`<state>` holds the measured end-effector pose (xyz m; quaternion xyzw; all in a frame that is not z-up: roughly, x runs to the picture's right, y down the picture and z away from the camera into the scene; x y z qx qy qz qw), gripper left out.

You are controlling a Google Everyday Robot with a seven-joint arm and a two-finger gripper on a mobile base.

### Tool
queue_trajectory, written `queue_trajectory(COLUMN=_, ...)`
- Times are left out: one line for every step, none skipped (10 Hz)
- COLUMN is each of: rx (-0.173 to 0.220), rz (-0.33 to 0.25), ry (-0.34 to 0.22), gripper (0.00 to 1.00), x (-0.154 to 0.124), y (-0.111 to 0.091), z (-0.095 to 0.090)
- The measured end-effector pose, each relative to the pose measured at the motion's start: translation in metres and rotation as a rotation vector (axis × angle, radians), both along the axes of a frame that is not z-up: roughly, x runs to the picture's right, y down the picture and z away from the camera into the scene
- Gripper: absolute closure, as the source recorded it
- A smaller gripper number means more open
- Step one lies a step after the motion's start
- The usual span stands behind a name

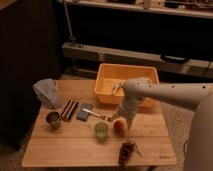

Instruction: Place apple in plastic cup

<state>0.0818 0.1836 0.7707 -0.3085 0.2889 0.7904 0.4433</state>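
The apple [119, 126] is a small orange-red fruit on the wooden table [60, 147], just right of the translucent light-green plastic cup [101, 131]. The cup stands upright near the table's middle. My gripper [120, 119] comes down from the white arm [165, 94] on the right and sits right over the apple, touching or nearly touching its top. The fingertips are visible.
A yellow bin [127, 85] with utensils stands at the back right. A dark metal cup [53, 119] and a crumpled grey bag [46, 92] are at the left. Dark bars [70, 108], a small box [85, 111] and a grape bunch [127, 151] also lie on the table.
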Motion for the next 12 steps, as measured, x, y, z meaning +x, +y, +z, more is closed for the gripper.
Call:
queue_trajectory(rx=-0.002, rz=0.002, ry=0.002, gripper=0.35, x=0.002, y=0.002, z=0.002)
queue_trajectory(rx=-0.005, rz=0.002, ry=0.006, gripper=0.35, x=0.003, y=0.005, z=0.005)
queue_trajectory(rx=-0.009, rz=-0.003, ry=0.006, gripper=0.35, x=0.004, y=0.008, z=0.009)
queue_trajectory(rx=-0.01, rz=-0.004, ry=0.007, gripper=0.35, x=0.004, y=0.011, z=0.014)
queue_trajectory(rx=-0.009, rz=-0.007, ry=0.003, gripper=0.35, x=0.005, y=0.014, z=0.021)
queue_trajectory(rx=-0.009, rz=-0.011, ry=-0.001, gripper=0.35, x=0.005, y=0.015, z=0.025)
queue_trajectory(rx=-0.01, rz=-0.013, ry=-0.003, gripper=0.35, x=0.006, y=0.015, z=0.028)
queue_trajectory(rx=-0.01, rz=-0.019, ry=-0.009, gripper=0.37, x=0.004, y=0.016, z=0.032)
queue_trajectory(rx=-0.012, rz=-0.026, ry=-0.017, gripper=0.45, x=0.002, y=0.016, z=0.034)
queue_trajectory(rx=-0.014, rz=-0.029, ry=-0.022, gripper=0.55, x=0.001, y=0.017, z=0.036)
queue_trajectory(rx=-0.018, rz=-0.03, ry=-0.025, gripper=0.63, x=0.001, y=0.017, z=0.037)
queue_trajectory(rx=-0.023, rz=-0.033, ry=-0.03, gripper=0.75, x=0.001, y=0.017, z=0.038)
